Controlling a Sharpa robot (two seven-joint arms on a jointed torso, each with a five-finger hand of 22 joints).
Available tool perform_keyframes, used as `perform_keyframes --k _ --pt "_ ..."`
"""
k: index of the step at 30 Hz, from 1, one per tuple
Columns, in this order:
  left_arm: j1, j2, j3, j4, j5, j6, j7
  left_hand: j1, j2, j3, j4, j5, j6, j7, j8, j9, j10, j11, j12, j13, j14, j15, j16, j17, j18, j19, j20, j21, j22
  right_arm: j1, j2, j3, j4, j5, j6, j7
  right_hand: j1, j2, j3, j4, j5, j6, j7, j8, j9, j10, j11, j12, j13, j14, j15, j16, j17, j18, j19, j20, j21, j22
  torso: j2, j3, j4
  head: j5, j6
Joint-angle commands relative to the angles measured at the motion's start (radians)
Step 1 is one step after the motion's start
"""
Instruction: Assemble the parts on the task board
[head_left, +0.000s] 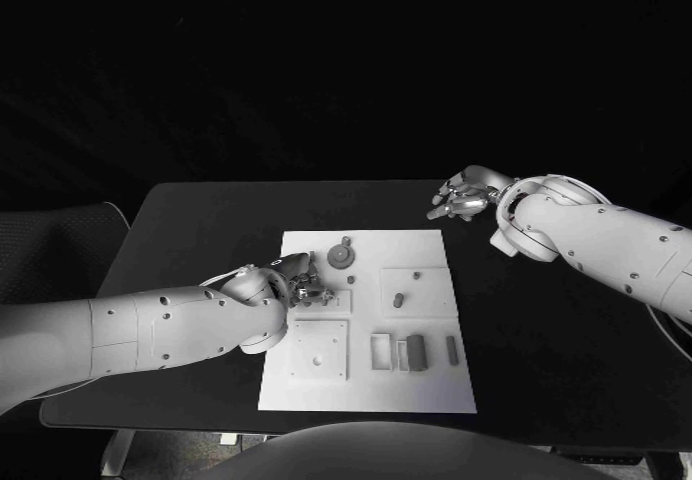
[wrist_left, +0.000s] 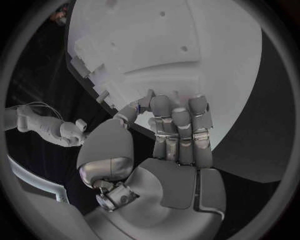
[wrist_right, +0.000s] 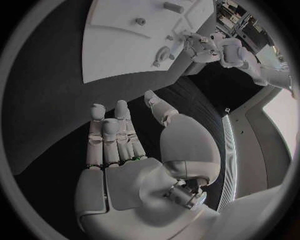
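Left hand (head_left: 300, 283) on task board (head_left: 433, 246), fingers curled

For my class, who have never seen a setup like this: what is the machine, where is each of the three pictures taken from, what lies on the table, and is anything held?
It is a robot with two white arms ending in silver hands. One picture looks down from its head; the two round ones come from cameras at each wrist, behind that hand. On the black table lies the white task board, with small grey parts such as a round disc and a dark block. The left hand is over the board's left side, fingers curled; whether it holds a part cannot be told. The right hand is off the board over the table, fingers apart, holding nothing.
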Motion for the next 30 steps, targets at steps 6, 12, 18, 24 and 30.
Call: perform_keyframes --k 6,12,18,24,30 --pt "-0.006 0.006 -0.001 -0.002 -0.002 0.013 0.007 0.044 0.046 0.071 -0.067 0.005 0.005 -0.002 0.006 -0.001 -0.001 -0.007 0.004 -0.002 0.005 -0.001 0.005 -0.002 0.022 -0.002 -0.008 -0.007 0.021 -0.001 0.001 0.0 0.001 -0.004 0.015 0.002 -0.009 -0.001 0.0 0.004 0.004 0.001 0.008 0.001 -0.001 -0.006 0.004 0.004 -0.001 0.0 -0.006 -0.002 -0.002 0.015 -0.005 0.0 -0.004 0.014 0.0 0.0006 -0.0001 -0.002 -0.002" --pt "-0.007 0.007 -0.001 -0.002 -0.002 0.008 0.01 0.043 0.046 0.071 -0.067 0.005 0.005 -0.002 0.006 -0.002 -0.001 -0.007 0.005 -0.002 0.005 -0.001 0.005 -0.002 0.022 -0.002 -0.008 -0.007 0.021 -0.001 0.001 0.0 0.0 -0.004 0.014 -0.002 -0.01 0.0 0.0 0.005 0.005 0.001 0.008 0.001 -0.002 -0.006 0.004 0.004 -0.002 -0.001 -0.005 -0.002 -0.002 0.015 -0.005 0.0 -0.004 0.014 0.0 0.0001 0.0002 -0.003 -0.001" --pt "-0.007 0.009 -0.001 -0.004 -0.002 0.009 0.012 0.043 0.046 0.072 -0.067 0.005 0.005 -0.002 0.006 -0.002 -0.001 -0.007 0.005 -0.002 0.005 -0.001 0.005 -0.002 0.022 -0.002 -0.008 -0.007 0.021 -0.001 0.001 0.0 0.0 -0.004 0.016 -0.001 -0.011 0.0 0.0 0.006 0.004 0.001 0.008 0.001 -0.002 -0.006 0.004 0.004 -0.002 -0.001 -0.005 -0.002 -0.002 0.015 -0.006 0.0 -0.004 0.014 0.0 0.0001 0.0 -0.003 -0.001" --pt "-0.008 0.01 -0.001 -0.007 0.006 0.024 0.018 0.042 0.046 0.072 -0.067 0.005 0.005 -0.002 0.007 -0.002 -0.001 -0.007 0.005 -0.002 0.005 -0.001 0.005 -0.002 0.022 -0.002 -0.008 -0.007 0.021 -0.001 0.001 0.0 0.0 -0.004 0.016 -0.001 -0.011 0.0 -0.001 0.006 0.004 0.001 0.008 0.001 -0.002 -0.006 0.004 0.005 -0.002 -0.001 -0.005 -0.002 -0.002 0.015 -0.006 0.0 -0.004 0.014 0.0 0.0 0.0003 -0.005 -0.004" --pt "-0.008 0.011 -0.001 -0.013 0.007 0.032 0.019 0.04 0.044 0.072 -0.067 0.004 0.004 -0.002 0.007 -0.003 -0.001 -0.006 0.005 -0.002 0.004 -0.001 0.005 -0.003 0.022 -0.002 -0.008 -0.007 0.02 -0.001 0.001 0.0 0.0 -0.004 0.016 -0.001 -0.011 0.0 -0.001 0.007 0.004 0.001 0.008 0.001 -0.002 -0.006 0.004 0.005 -0.002 -0.001 -0.005 -0.002 -0.002 0.015 -0.006 0.0 -0.004 0.014 0.0 0.0001 0.0005 -0.005 -0.005"
